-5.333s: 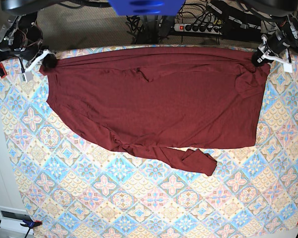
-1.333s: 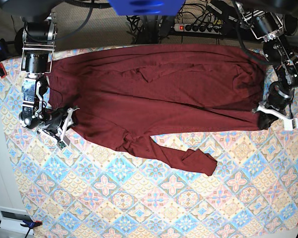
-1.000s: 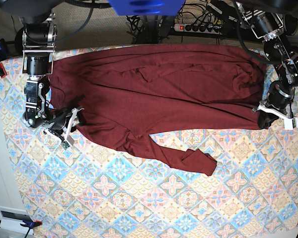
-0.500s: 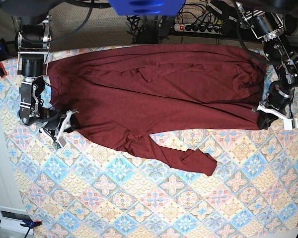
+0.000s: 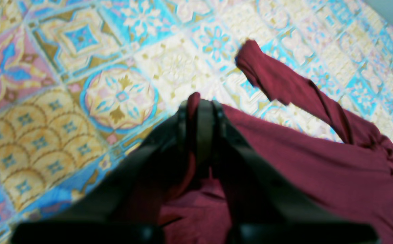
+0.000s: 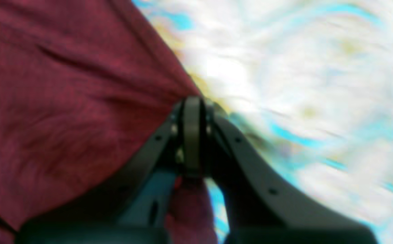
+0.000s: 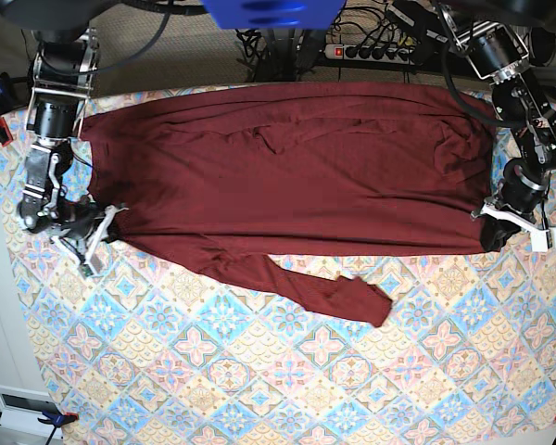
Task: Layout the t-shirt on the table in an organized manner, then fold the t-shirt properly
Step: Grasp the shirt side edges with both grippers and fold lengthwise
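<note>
The dark maroon t-shirt [image 7: 287, 167] lies spread across the far half of the table [image 7: 287, 389], with one long sleeve [image 7: 324, 292] trailing toward the middle. At the shirt's left lower corner, my right gripper [image 7: 107, 227] is shut on the fabric edge. The right wrist view shows its fingertips [image 6: 191, 115] pinched together on the t-shirt [image 6: 64, 101]. My left gripper [image 7: 494, 232] is shut on the shirt's right lower corner. In the left wrist view a fold of cloth sits between its closed fingers [image 5: 199, 115], and the sleeve [image 5: 284, 84] lies ahead.
A power strip [image 7: 375, 51] and cables lie behind the table's far edge. A small white device [image 7: 23, 408] sits off the table at the near left. The patterned cloth in front of the shirt is bare.
My right gripper closed on the shirt's left lower edge and drew it outward to the left. The lower hem now runs straighter and the sleeve shifted slightly. The left gripper kept its grip.
</note>
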Motion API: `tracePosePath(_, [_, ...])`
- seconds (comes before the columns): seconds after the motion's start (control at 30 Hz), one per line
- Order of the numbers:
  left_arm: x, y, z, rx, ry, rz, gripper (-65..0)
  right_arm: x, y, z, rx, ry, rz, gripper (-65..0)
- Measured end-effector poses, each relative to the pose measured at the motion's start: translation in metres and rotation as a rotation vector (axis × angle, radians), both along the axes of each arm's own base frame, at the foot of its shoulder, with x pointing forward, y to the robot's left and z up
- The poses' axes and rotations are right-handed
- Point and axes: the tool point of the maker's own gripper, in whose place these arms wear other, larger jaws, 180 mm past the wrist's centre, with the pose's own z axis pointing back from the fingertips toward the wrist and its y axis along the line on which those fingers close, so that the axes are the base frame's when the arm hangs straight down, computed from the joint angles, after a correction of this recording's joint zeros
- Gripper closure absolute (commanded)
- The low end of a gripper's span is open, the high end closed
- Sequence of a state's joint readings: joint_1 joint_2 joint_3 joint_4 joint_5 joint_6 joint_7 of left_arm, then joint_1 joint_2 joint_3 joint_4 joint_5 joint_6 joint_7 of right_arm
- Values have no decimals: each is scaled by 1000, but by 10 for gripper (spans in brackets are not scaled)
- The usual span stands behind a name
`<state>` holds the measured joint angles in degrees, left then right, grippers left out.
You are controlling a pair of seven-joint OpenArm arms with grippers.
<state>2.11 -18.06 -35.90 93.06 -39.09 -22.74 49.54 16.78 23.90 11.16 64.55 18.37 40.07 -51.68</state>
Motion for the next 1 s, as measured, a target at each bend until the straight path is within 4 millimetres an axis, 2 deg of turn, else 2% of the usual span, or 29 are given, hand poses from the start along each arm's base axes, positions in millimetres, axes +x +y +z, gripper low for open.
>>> tracePosePath(0.17, [-1,-1,-2,-1,4,0,-2,13,-13,42,-32,-89,-32,0])
tracePosePath(0.27, [-2,-1,-2,0,4,-4,-2,11,-26,61,-73,-111,-57,0])
tracePosePath(0.37, [-7,-5,-5,-17,11,-14,-2,8,-22,78,-62,-157,-46,0])
tracePosePath(0.5, [-25,-8,-12,-45,31,-20,-2,-24,-4,63,-21,-113,7,0])
tracePosePath(0.57, [-32,-10,-16,-41,45,-26,-2,-38,-5,60,-47,-95,22,0])
tracePosePath(0.7, [-43,-10,-23,-41,70,-26,-2,-47,-2,66,-70,-121,46,0])
tracePosePath(0.8, [-59,-10,-37,-41,119,-22,-2,-64,2,58,-77,-93,65,0])
tracePosePath(0.93, [-72,-1,-42,-37,143,0,-2,-77,-8,58,-103,-81,44,0])
tracePosePath(1.0, [-78,2,-44,-32,153,10,-2,-80,-7,58,-101,-85,45,0])
